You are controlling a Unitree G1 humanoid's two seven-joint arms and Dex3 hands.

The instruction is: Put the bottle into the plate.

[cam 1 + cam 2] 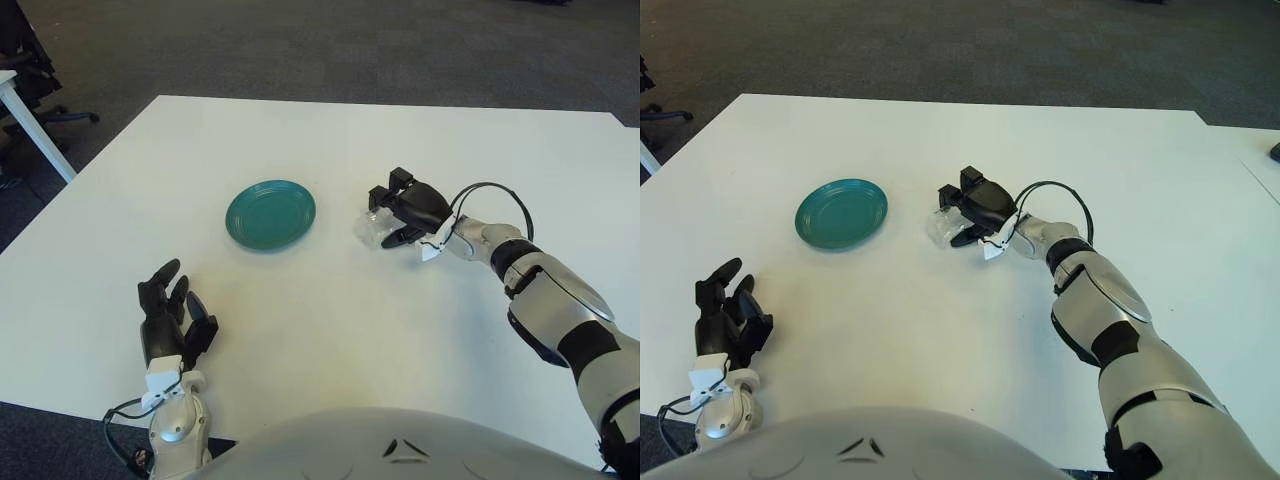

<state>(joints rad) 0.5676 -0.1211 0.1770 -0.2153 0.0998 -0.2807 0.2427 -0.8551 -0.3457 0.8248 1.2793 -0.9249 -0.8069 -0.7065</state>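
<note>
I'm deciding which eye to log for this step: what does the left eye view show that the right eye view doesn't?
The left eye view shows more of a white table leg and a dark office chair at the far left. Only the right eye view shows a second white table at the right edge. Both show the round teal plate, the clear plastic bottle held in the right hand, and the left hand near the front edge.

Plate [270, 214] on table [330, 330], bottle [370, 227] right of it, apart.
</note>
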